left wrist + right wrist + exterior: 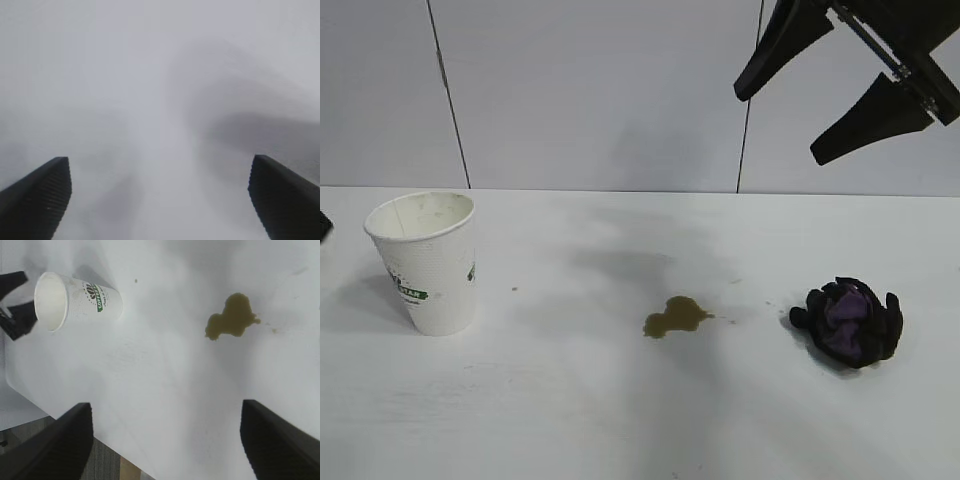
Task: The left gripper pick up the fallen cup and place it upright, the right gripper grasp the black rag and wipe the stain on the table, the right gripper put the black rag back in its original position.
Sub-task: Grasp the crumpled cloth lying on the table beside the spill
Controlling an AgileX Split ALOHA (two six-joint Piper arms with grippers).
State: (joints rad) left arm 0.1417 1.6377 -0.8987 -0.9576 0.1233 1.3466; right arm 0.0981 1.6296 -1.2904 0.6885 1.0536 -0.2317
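The white paper cup (427, 262) with green lettering stands upright at the table's left; it also shows in the right wrist view (80, 302). The left gripper (160, 175) is open and empty over bare table (150, 100); only a sliver of it shows at the exterior view's left edge (323, 226), just left of the cup. The right gripper (778, 128) hangs open and empty high above the table's right side, above the black rag (850, 320). The olive-brown stain (675, 317) lies mid-table, between cup and rag, and shows in the right wrist view (231, 316).
A tiny brown droplet (514, 289) lies between cup and stain. The table's front edge (115, 450) shows between the right gripper's fingers (75, 440), with floor beyond. A grey panelled wall (600, 90) stands behind the table.
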